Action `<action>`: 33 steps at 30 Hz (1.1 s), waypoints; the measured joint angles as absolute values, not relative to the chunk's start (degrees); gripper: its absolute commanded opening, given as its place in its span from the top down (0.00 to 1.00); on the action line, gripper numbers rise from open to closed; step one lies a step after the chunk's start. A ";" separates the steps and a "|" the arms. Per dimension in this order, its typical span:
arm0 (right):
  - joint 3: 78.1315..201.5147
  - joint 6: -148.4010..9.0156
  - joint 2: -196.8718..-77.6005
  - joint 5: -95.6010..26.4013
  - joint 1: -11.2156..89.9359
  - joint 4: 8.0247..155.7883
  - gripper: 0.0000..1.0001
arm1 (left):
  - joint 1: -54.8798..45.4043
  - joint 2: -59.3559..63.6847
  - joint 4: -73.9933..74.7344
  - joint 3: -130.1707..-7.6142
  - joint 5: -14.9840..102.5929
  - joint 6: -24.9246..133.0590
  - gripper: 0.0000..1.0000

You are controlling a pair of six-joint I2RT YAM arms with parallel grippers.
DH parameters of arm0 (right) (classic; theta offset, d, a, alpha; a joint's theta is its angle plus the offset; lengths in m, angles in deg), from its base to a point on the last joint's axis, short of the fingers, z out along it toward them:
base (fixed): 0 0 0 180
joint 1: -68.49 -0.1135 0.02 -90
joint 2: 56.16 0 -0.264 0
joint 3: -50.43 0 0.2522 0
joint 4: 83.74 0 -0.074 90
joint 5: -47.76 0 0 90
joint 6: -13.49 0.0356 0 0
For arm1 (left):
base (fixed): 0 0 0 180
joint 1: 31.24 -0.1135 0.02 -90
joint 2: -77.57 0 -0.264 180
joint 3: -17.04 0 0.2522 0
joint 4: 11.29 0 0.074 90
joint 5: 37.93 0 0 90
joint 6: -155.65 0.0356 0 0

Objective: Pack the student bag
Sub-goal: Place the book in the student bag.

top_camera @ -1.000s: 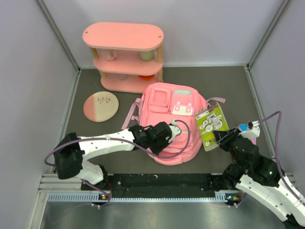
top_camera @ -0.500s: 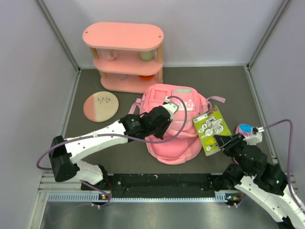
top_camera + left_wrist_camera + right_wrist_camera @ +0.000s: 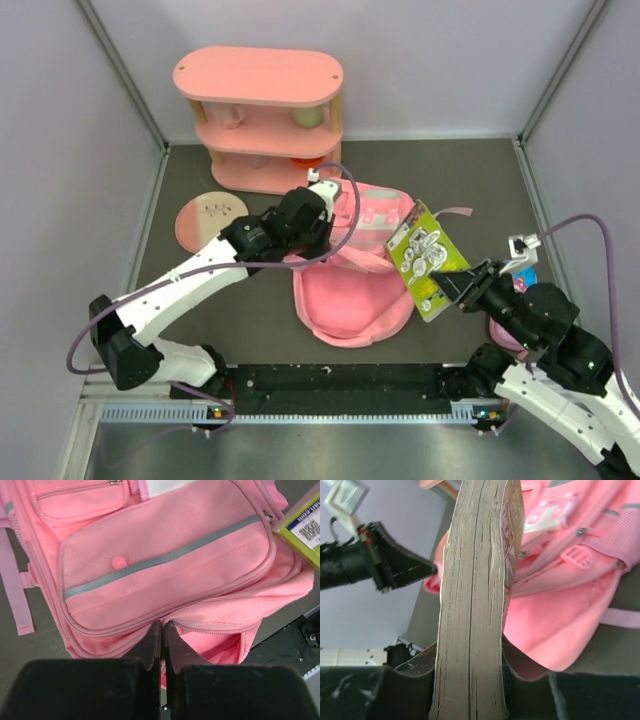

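The student bag (image 3: 352,295), a soft pink backpack, lies mid-table with its main compartment pulled open towards the near edge. My left gripper (image 3: 322,238) is shut on the zip edge of its front panel and holds that panel up. The left wrist view shows the closed jaws (image 3: 162,628) pinching fabric below the grey-zipped pocket (image 3: 165,555). My right gripper (image 3: 462,285) is shut on a green book (image 3: 425,258), held just right of the opening. The right wrist view shows the book's page edge (image 3: 475,605) between the fingers, and the bag (image 3: 560,615) beyond it.
A pink three-tier shelf (image 3: 262,120) stands at the back. A pink and cream plate (image 3: 211,222) lies at the left. A small blue and pink object (image 3: 520,268) sits partly behind my right arm. A black rail (image 3: 340,382) runs along the near edge.
My left gripper has moved back towards the shelf, lifting the bag's front panel and opening the compartment. My right gripper has carried the green book up and left, closer to the bag.
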State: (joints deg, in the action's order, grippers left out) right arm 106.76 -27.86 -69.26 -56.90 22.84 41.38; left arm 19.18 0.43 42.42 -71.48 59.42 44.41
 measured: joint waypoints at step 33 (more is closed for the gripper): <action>88.44 -15.17 -82.09 -22.34 22.10 60.24 1.00 | 14.06 -0.38 37.98 -78.33 53.61 37.83 1.00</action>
